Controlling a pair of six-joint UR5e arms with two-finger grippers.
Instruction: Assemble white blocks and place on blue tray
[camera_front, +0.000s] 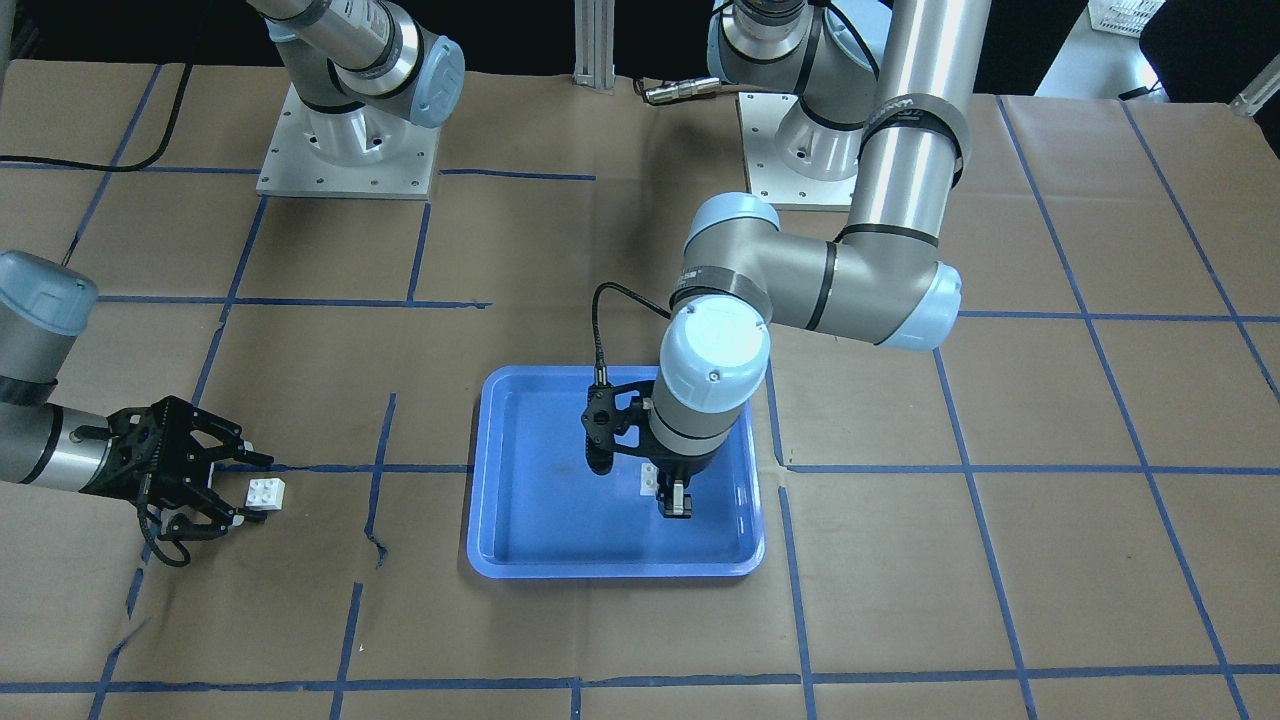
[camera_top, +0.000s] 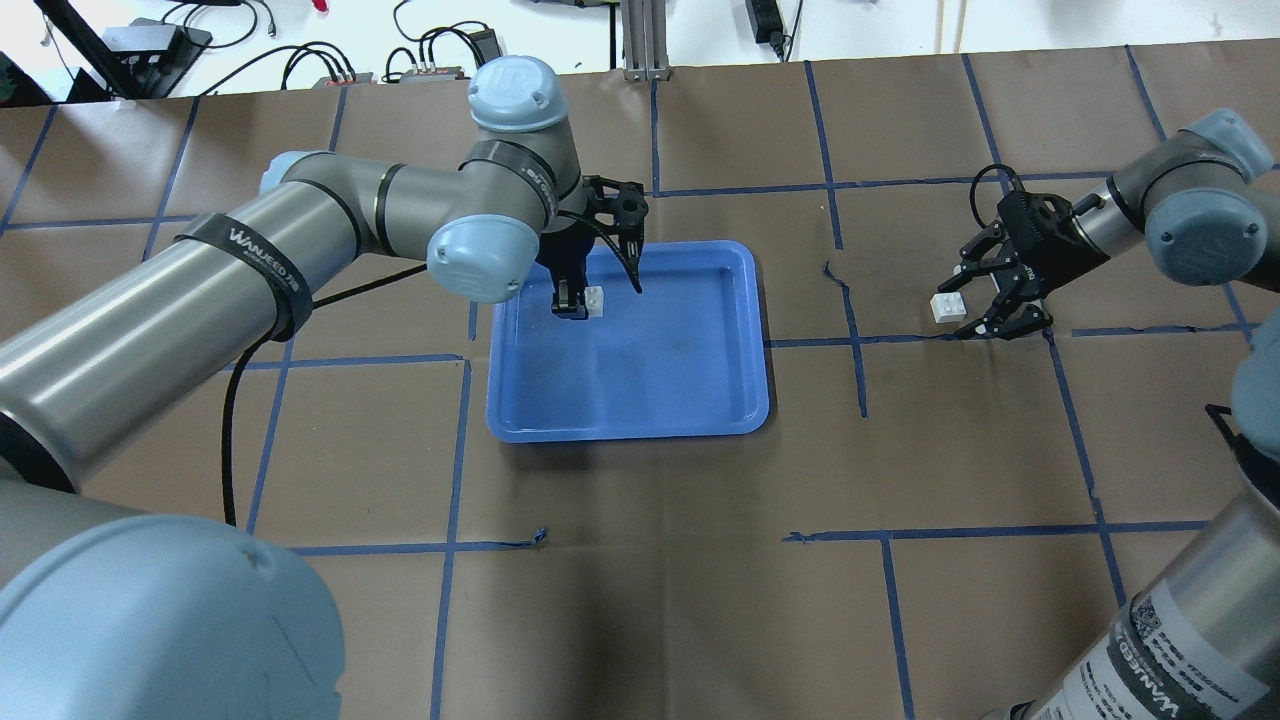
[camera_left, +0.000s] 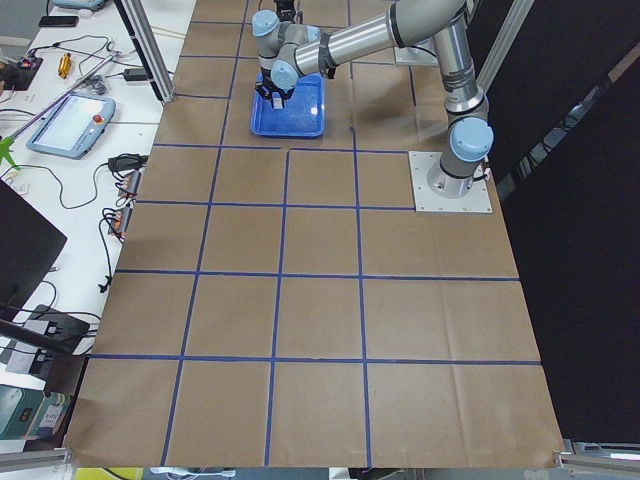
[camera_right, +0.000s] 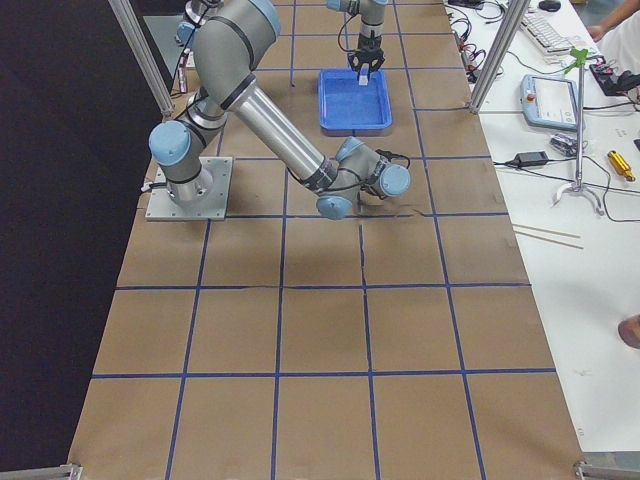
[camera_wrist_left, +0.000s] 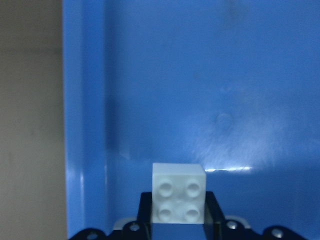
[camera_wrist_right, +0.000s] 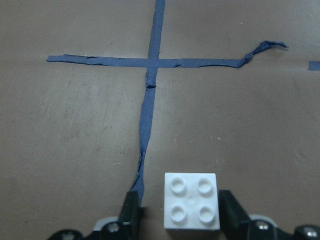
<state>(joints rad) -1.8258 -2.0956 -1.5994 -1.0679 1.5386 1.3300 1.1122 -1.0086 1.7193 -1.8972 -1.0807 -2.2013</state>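
This is looking like a robotics lab. A teach pendant (camera_left: 72, 122) and cables (camera_top: 320, 62) are lying beside the tape-gridded table (camera_left: 320, 330).

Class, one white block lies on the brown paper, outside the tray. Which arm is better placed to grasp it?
Right: the right gripper stands open around the loose block; the left gripper is over the blue tray, shut on the other block.
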